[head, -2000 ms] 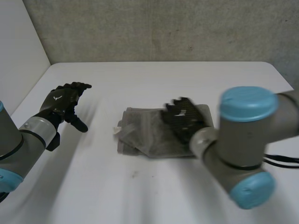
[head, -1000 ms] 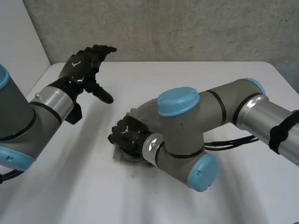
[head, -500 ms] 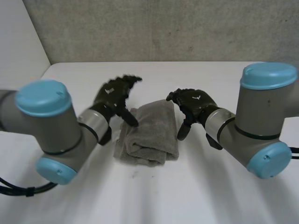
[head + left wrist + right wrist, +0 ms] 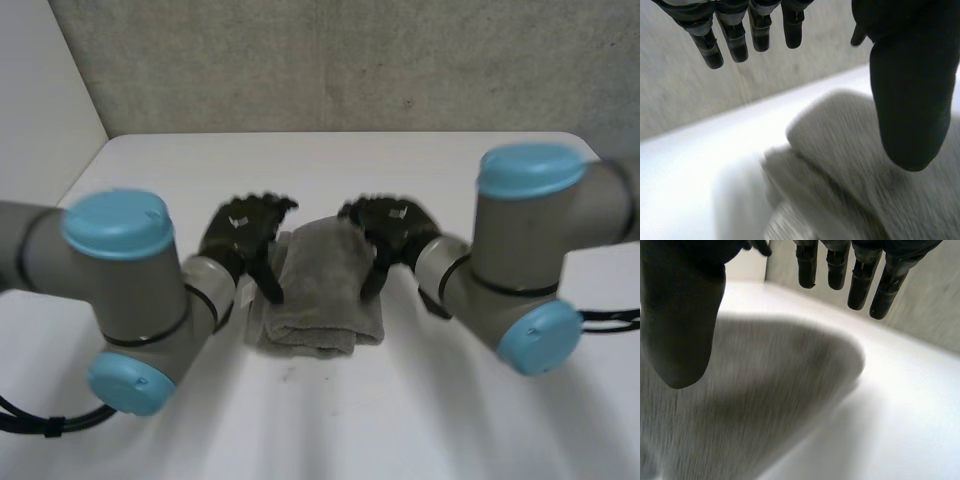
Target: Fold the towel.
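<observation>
A grey towel [image 4: 322,287] lies folded into a thick narrow bundle in the middle of the white table [image 4: 330,420]. My left hand [image 4: 243,232] hovers at its left edge, open, thumb pointing down beside the cloth. My right hand [image 4: 392,228] hovers at its right edge, open as well, thumb down. In the left wrist view the towel [image 4: 850,175] lies under the thumb [image 4: 907,90], with the fingers [image 4: 735,35] held straight above it. The right wrist view has the towel [image 4: 750,400] beneath the thumb [image 4: 682,315], fingers [image 4: 860,275] straight and holding nothing.
A grey wall [image 4: 330,60] runs along the table's far edge, and a pale wall [image 4: 35,120] stands at the left. Both arms' big elbows with light-blue caps [image 4: 118,225] [image 4: 530,170] reach over the near half of the table.
The right hand has stayed open. Both hands have come in to flank the folded towel, moving slightly lower and closer to its edges since half a second ago.
</observation>
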Available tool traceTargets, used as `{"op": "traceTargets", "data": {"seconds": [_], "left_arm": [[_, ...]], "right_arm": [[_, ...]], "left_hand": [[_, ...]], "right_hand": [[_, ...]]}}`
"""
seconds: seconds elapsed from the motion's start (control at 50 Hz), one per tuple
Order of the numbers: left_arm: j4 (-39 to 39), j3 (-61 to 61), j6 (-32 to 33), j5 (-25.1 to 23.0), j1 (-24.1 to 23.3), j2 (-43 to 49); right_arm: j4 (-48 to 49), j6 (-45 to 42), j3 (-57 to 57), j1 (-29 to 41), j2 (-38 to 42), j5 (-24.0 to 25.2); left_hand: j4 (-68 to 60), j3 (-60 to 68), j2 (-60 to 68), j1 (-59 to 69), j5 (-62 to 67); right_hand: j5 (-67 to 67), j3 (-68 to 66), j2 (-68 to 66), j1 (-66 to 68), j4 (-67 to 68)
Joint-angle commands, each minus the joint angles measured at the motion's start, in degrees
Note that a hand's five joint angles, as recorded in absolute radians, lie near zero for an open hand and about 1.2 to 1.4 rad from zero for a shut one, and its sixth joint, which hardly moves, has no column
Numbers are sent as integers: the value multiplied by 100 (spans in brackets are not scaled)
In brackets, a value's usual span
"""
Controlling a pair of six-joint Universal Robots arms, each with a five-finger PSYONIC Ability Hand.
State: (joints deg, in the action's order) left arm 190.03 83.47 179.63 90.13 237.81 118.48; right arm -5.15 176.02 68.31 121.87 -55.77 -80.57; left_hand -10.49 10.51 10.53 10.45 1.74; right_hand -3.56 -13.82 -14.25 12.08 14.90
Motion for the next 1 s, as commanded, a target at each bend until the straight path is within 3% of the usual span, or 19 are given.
{"op": "traceTargets", "data": {"seconds": [0.02, 0.12, 0.2, 0.26, 0.88, 1.0], "left_arm": [[-360, -260, -68, 31, 90, -1193], [-1293, -780, -86, 207, 363, -1749], [-2406, -1297, -103, 707, 933, -2196], [-2812, -1403, -95, 700, 1066, -2312], [-2884, -1421, -174, 515, 1049, -2303], [-2884, -1439, -183, 287, 1084, -2277]], "right_arm": [[-91, -15, -55, -172, -1390, -660], [-459, -86, -247, -628, -1892, -1109], [-830, -77, -442, -893, -1999, -1119], [-1111, -77, -609, -1034, -2016, -1110], [-1234, -86, -495, -1122, -2139, -1102], [-1234, -103, -468, -1025, -2148, -1075]], "left_hand": [[-175, 172, 170, 178, 49], [-107, 105, 103, 111, -18], [44, -46, -49, -40, -170], [44, -46, -49, -40, -170], [44, -46, -49, -40, -170], [44, -46, -49, -40, -170]], "right_hand": [[356, 382, 425, -208, -490], [356, 382, 425, -208, -490], [356, 382, 425, -208, -490], [356, 382, 425, -208, -490], [356, 382, 425, -208, -490], [356, 382, 425, -208, -490]]}}
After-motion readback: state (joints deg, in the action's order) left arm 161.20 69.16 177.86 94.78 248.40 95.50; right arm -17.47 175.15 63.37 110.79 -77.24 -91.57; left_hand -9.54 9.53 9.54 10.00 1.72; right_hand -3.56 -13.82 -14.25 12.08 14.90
